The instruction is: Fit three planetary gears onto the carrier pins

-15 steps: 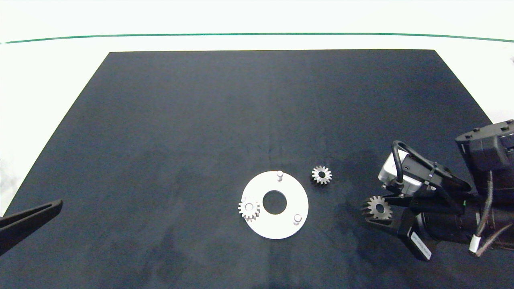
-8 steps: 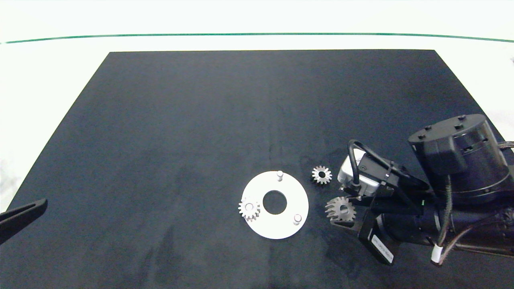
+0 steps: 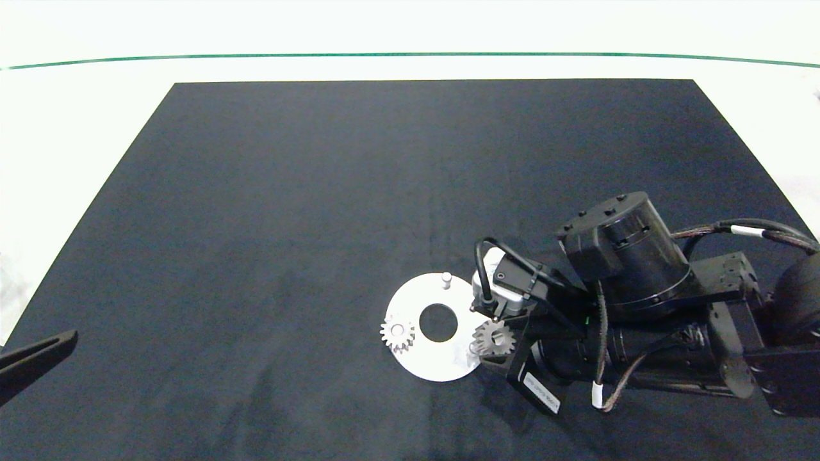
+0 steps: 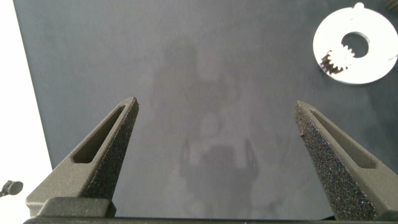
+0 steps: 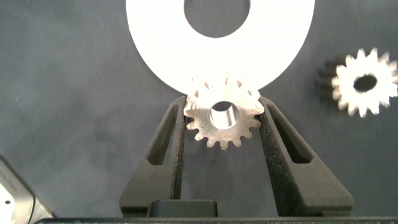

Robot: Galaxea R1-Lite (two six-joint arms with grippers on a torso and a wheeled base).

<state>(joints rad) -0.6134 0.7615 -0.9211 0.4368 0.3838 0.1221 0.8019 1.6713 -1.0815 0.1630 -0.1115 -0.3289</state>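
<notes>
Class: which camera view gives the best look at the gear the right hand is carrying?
The right wrist view: the carried gear sits large and face-on between the right hand fingers, its teeth and centre hole clear, at the white disc edge. The head view shows it small, beside the arm. The left wrist view does not show it.

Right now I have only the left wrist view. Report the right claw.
Observer: The right claw is shut on a gear, held flat at the rim of the disc.
Operator: Locate the third gear.
Observer: The third gear lies loose on the mat beside the disc, not touching it.
Operator: Check the hole against the pin.
Observer: In the head view, the gear looks slightly off the pin, toward the arm. It is not seated yet.
</notes>
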